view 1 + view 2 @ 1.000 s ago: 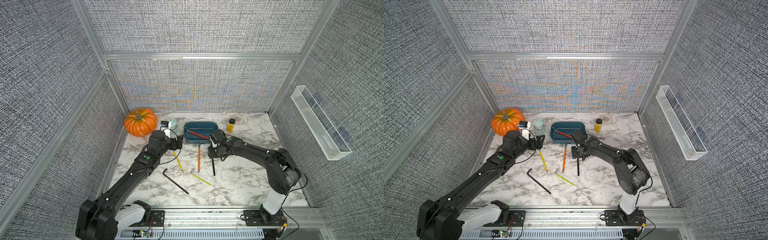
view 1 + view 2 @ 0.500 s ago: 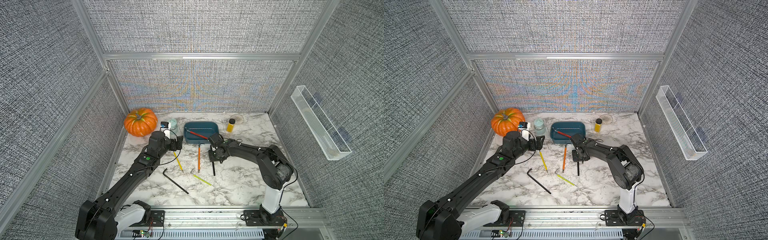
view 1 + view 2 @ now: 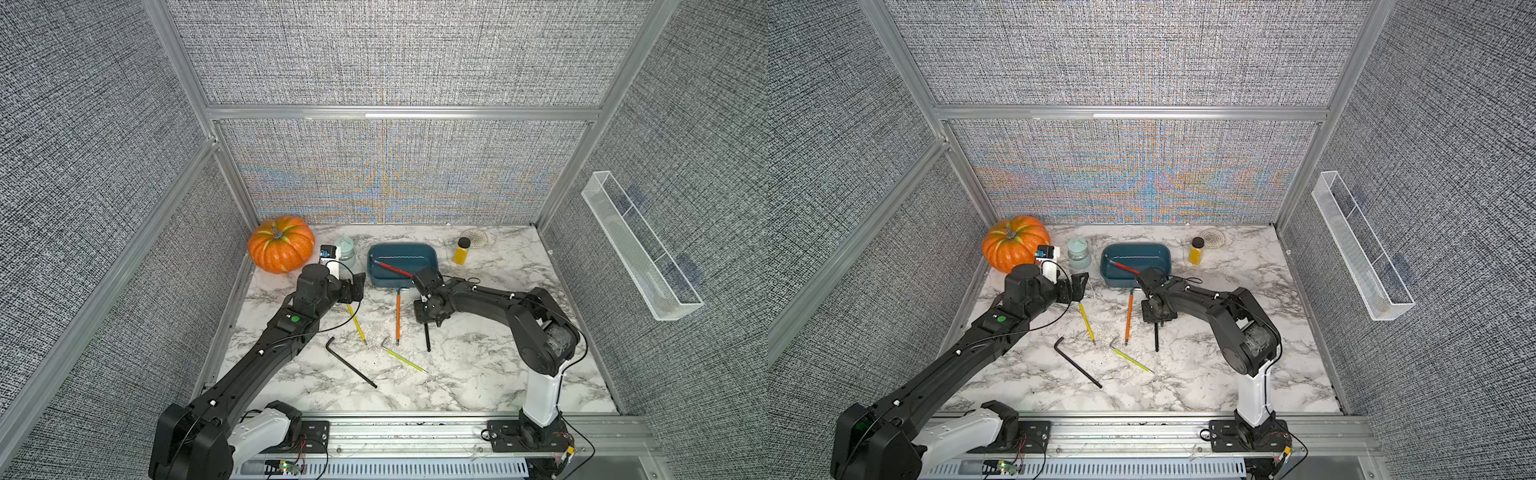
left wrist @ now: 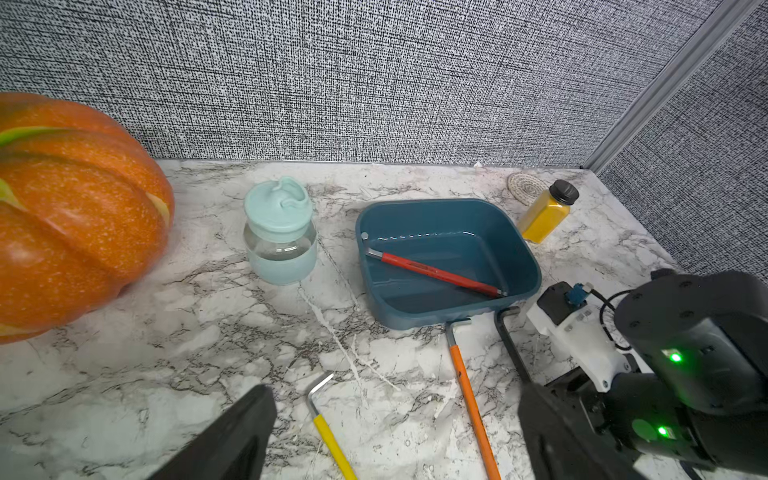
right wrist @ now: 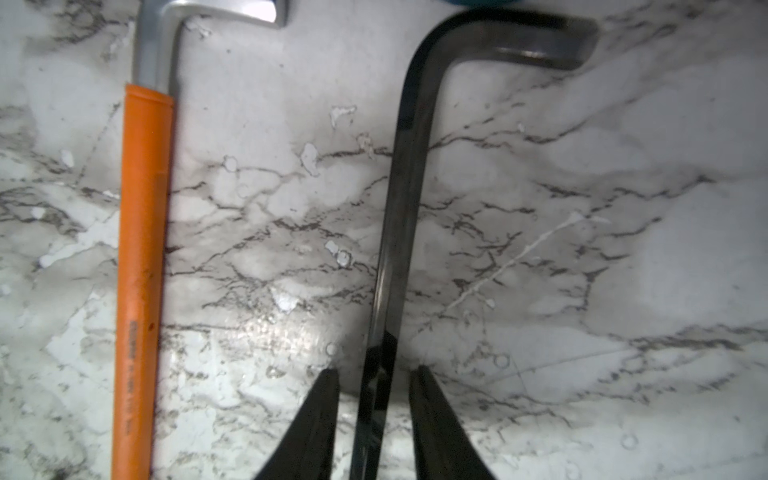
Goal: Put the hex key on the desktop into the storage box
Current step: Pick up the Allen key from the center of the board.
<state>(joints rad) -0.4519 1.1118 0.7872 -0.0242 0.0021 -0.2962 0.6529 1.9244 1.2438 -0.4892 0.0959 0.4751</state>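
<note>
While straddling the black hex key (image 5: pixel 399 208) on the surface (image 5: pixel 561 232) with right pincer (image 5: pixel 374 370) unclenched, left pincer (image 4: pixel 395 388) released: attempting grasp; next needing clenching, lifting into storage box (image 4: pixel 415 318).
</note>
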